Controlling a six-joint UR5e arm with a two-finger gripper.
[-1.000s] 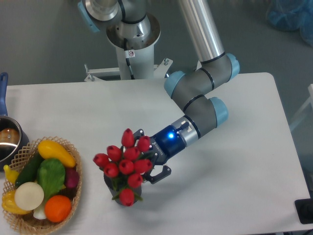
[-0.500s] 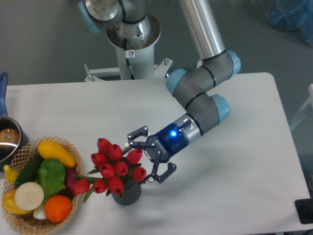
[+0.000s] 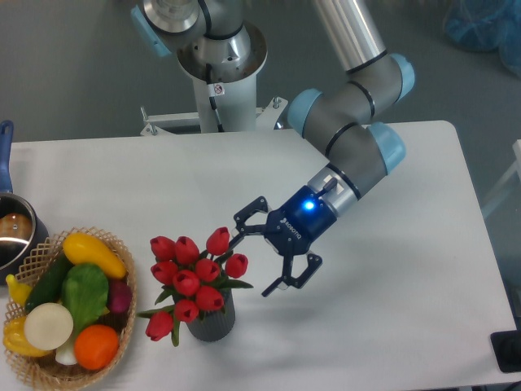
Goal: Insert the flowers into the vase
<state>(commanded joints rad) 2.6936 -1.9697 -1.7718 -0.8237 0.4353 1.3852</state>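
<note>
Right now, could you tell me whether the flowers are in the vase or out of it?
In: the flowers stand in the vase, and the open gripper is clear of them.

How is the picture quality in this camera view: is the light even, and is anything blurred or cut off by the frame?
Fixed camera view: light is soft and even, shadows faint; the flowers, vase and open hand are sharp, without motion blur; a blue light glows on the hand's wrist; the steel pot shows glare and is cut by the left edge.

Red tulip flowers (image 3: 193,277) stand in the ribbed dark grey vase (image 3: 213,321).
</note>
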